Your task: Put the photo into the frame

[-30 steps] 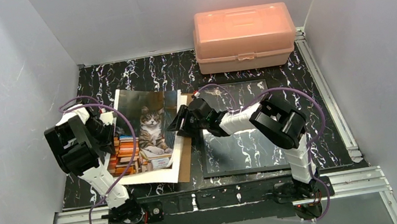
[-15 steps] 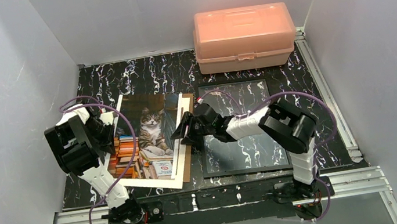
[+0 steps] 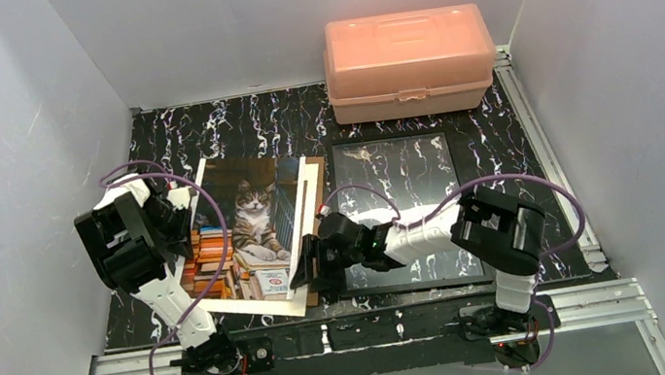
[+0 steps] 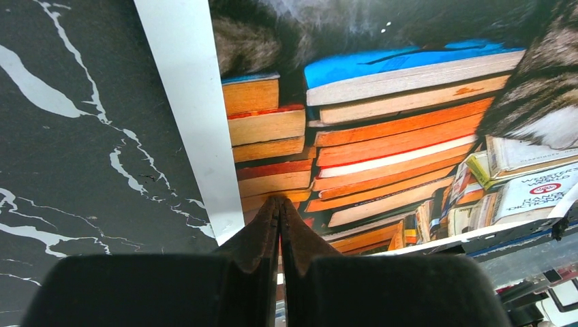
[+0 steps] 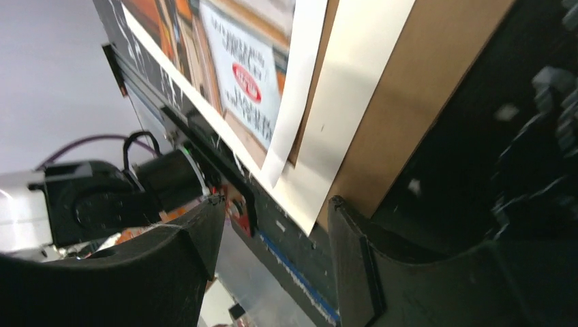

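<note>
Brown backing board (image 5: 422, 102): right claw (image 5: 272, 204), jaws apart and empty, straddles its corner; close squarely.
Photo (image 3: 251, 228): left claw (image 4: 278, 211), fully closed at its border, should steady it.

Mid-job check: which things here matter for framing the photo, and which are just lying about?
Job: photo, pressed down by closed left gripper; black frame with glass; brown backing board, probably the frame's; right gripper, open.
Lying about: pink plastic box.
</note>
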You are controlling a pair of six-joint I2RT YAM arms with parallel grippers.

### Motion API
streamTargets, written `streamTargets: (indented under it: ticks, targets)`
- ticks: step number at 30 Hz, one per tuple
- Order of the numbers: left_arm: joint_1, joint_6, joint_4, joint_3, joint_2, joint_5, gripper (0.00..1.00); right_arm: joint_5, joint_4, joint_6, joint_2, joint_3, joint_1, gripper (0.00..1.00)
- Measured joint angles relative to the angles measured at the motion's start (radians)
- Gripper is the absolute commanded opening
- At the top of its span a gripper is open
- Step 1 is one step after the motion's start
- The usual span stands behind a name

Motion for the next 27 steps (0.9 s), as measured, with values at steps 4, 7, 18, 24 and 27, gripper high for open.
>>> streamTargets:
  ticks: [4,7,18,24,27]
  targets:
    - [0.0,-0.005,0.0,0.0,0.001,-0.001,0.0,0.006,-0.056,0.019,-0.042,-0.003,0.054,0.64]
    - [0.0,-0.009,0.0,0.001,0.002,-0.002,0.0,0.025,-0.095,0.029,-0.071,-0.003,0.078,0.65]
    - [0.0,-0.023,0.0,0.001,0.002,-0.004,0.0,0.058,-0.113,0.081,-0.074,-0.035,0.125,0.64]
    - [0.0,-0.03,0.001,0.001,0.002,-0.005,0.0,0.11,-0.076,0.129,-0.051,-0.037,0.156,0.64]
    - [0.0,-0.032,0.001,0.001,0.002,-0.005,0.0,0.161,-0.043,0.16,-0.046,-0.042,0.176,0.63]
